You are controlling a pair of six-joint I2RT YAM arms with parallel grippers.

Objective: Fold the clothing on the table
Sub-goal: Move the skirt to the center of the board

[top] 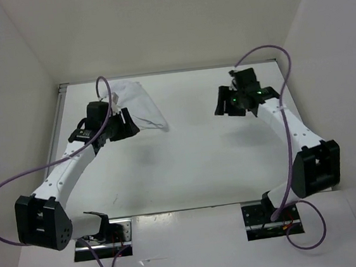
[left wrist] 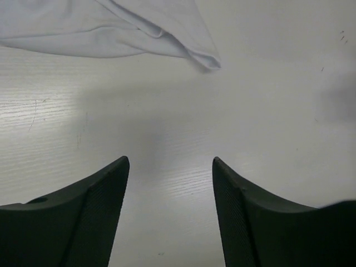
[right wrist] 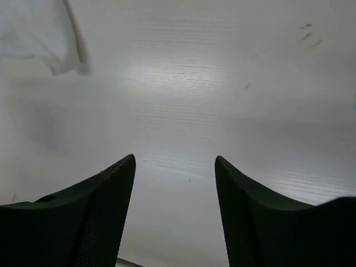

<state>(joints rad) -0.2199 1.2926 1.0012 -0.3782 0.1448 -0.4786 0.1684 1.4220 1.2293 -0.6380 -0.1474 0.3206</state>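
The clothing (top: 138, 101) is a crumpled white garment bunched at the far left of the table (top: 193, 160). My left gripper (top: 125, 124) hangs just in front of it, open, with only bare tabletop between its fingers. In the left wrist view the clothing (left wrist: 111, 28) lies beyond the open left gripper (left wrist: 170, 167), its pointed corner reaching right. My right gripper (top: 224, 103) is over the far right of the table, open and holding nothing. In the right wrist view the right gripper (right wrist: 174, 164) is over bare table, with a corner of the clothing (right wrist: 47, 39) far off at upper left.
White upright walls (top: 320, 35) close in the table on the left, back and right. A thin metal strip (top: 62, 114) runs along the left edge. Both arm bases (top: 102, 234) sit at the near edge, with purple cables looping from them.
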